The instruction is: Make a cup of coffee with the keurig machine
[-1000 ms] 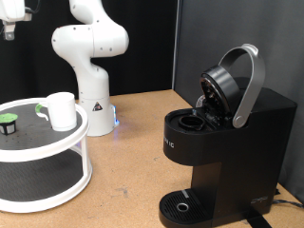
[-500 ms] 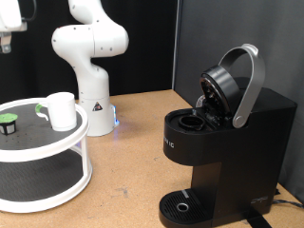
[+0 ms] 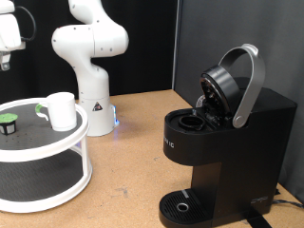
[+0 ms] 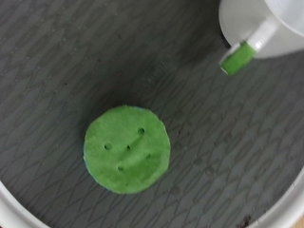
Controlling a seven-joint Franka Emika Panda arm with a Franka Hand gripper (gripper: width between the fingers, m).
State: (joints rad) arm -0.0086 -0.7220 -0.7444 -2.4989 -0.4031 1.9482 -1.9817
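Observation:
The black keurig machine point(image 3: 233, 142) stands at the exterior view's right with its silver-handled lid point(image 3: 237, 84) raised and the pod chamber point(image 3: 193, 121) open. The white cup point(image 3: 61, 110) stands on the top shelf of a round white stand point(image 3: 66, 142) at the left; its green handle shows in the wrist view point(image 4: 237, 59). A green-topped coffee pod point(image 3: 9, 123) sits on the same shelf, left of the cup. My gripper point(image 3: 7, 61) hangs high above the pod. The wrist view looks straight down on the pod point(image 4: 126, 149); no fingers show there.
The white arm base point(image 3: 92, 90) stands behind the stand on the brown table. The stand has a lower shelf point(image 3: 38, 176). The machine's round drip tray point(image 3: 182, 204) has nothing on it. A dark panel rises behind the machine.
My gripper has come down at the exterior view's top left, closer to the pod. The cup, the pod and the machine have not moved.

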